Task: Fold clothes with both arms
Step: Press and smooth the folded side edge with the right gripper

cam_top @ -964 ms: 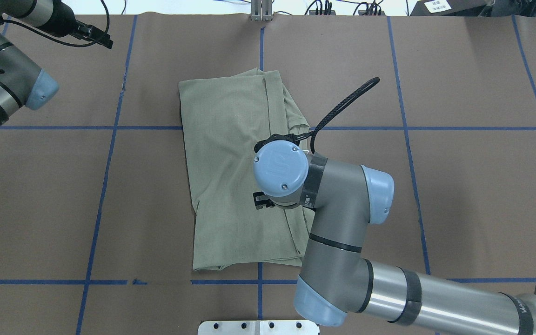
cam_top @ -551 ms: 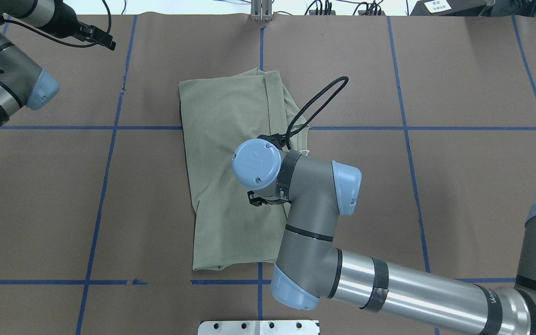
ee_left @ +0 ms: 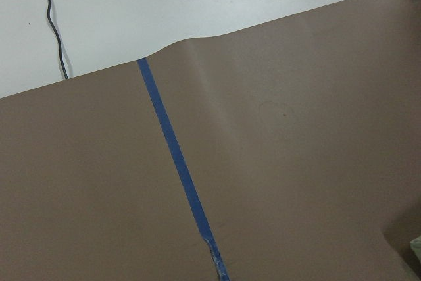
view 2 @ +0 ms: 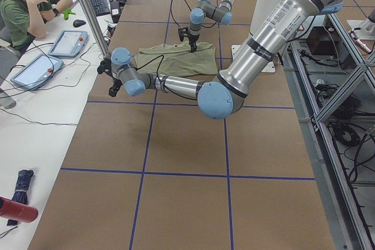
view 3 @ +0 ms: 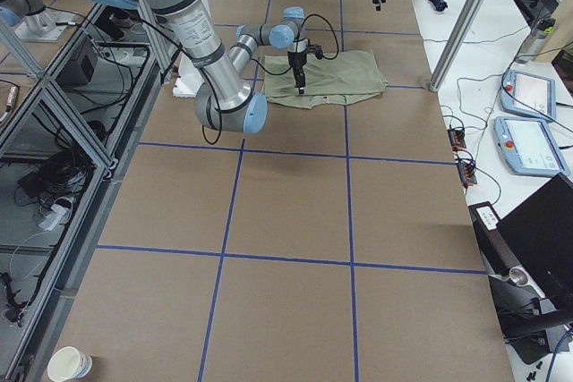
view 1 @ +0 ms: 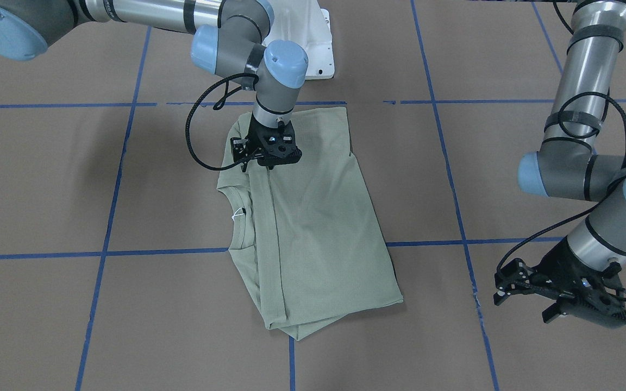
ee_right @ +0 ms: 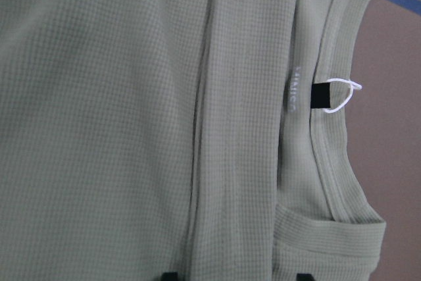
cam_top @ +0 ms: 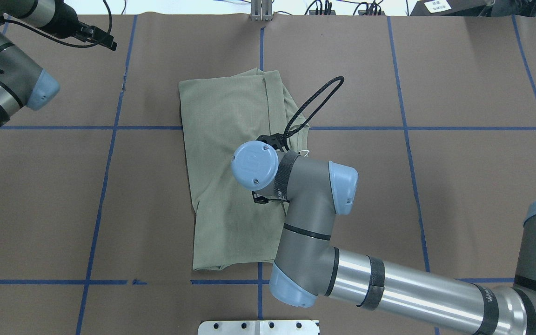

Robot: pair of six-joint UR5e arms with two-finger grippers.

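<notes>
Sage-green waffle-knit shirt [cam_top: 221,139]; brown table [cam_top: 40,195], blue tape grid [cam_top: 104,186]

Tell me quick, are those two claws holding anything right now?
Left gripper: open, holding nothing.
Right gripper: open, down at the shirt, not clamped on it.

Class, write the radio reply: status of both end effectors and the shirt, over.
Left end effector open, clear of shirt. Right end effector open, over shirt near collar. Shirt partly folded, lying flat. No obstruction.

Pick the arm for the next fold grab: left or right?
Right, most likely. The right claw hangs open directly over the shirt, close to the neckline. The left claw is over bare table, well clear of the cloth.
</notes>
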